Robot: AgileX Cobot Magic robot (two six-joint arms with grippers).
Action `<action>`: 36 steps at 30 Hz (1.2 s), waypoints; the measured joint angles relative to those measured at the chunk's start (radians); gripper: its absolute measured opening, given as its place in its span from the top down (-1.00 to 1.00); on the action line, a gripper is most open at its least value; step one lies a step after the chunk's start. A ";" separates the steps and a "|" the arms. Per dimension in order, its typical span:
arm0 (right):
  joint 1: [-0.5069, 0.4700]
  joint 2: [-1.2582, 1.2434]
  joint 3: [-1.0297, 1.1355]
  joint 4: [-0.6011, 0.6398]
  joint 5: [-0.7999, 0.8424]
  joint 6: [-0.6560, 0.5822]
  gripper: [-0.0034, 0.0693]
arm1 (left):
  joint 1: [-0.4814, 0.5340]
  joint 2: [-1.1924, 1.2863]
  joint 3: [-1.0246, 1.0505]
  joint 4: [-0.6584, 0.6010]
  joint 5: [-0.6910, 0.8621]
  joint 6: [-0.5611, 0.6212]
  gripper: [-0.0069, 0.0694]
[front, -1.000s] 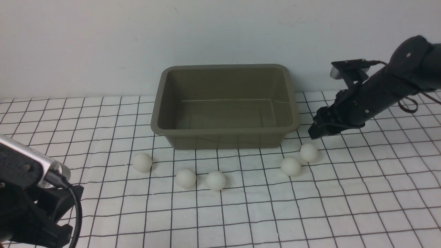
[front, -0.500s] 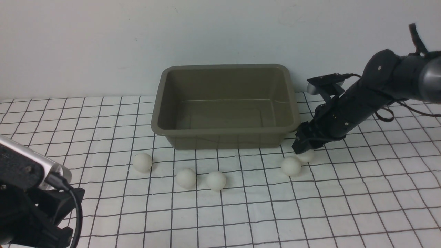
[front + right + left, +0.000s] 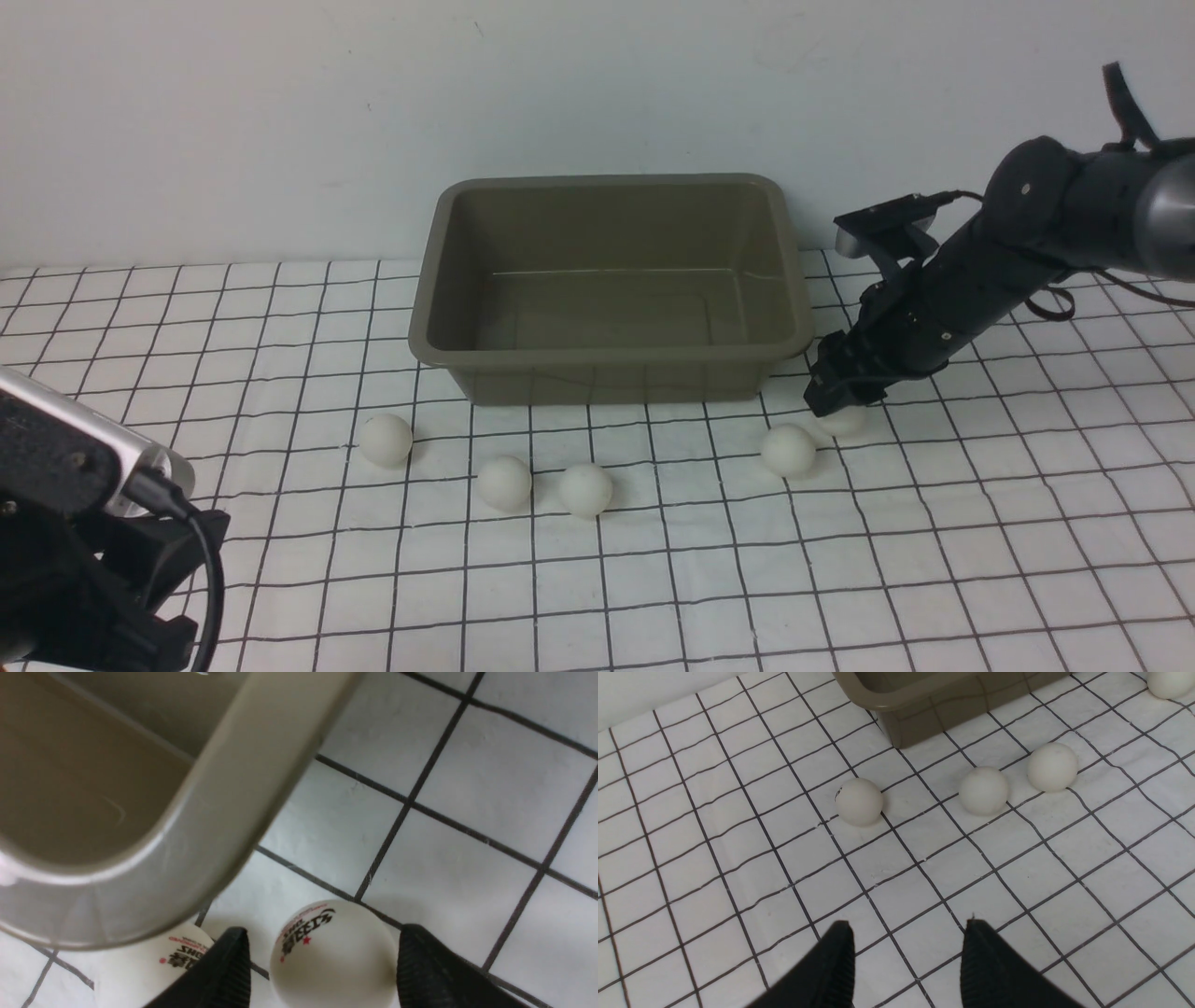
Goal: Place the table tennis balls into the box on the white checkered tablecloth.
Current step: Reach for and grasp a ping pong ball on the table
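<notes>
Right fingers [image 3: 228, 970]: parted and lowered over the rightmost ball [image 3: 334, 952], one on each side. A slim gap shows on one side; on the other, contact cannot be told. Not clamped.
Left fingers [image 3: 838, 963]: parted with nothing between them, high over bare cloth at the near left, well apart from every ball.
Tight edge: the right fingers [image 3: 831, 397] sit just beside the right front corner of the box [image 3: 607, 357], under its flared rim line. The neighbour ball [image 3: 788, 450] lies close on the left.
Open room: a broad stretch of bare cloth lies in front of the balls, and a wide gap separates the neighbour ball from the centre ball [image 3: 585, 489].
Ball row: the leftmost ball [image 3: 386, 440], centre-left ball [image 3: 504, 483] and centre ball lie on the cloth in front of the box. None is inside it.
Markings: red and black print faces up on the rightmost ball and the neighbour ball [image 3: 154, 961].
Box axis: the long side runs left to right, mouth upward, with its back edge near the wall [image 3: 280, 112].
Surface: white checkered tablecloth [image 3: 653, 579], slightly wrinkled, with a thin black grid.
Room: plain pale wall behind.
</notes>
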 joint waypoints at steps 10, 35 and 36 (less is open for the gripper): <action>0.000 0.000 0.000 0.000 -0.001 0.000 -0.16 | 0.000 0.000 0.000 0.000 0.000 0.001 0.06; 0.000 0.045 -0.006 -0.008 -0.007 0.016 -0.16 | 0.000 0.000 0.000 0.000 0.000 0.002 0.06; 0.000 0.045 -0.006 -0.011 -0.004 0.024 -0.16 | 0.000 0.000 0.000 0.000 0.000 0.002 0.06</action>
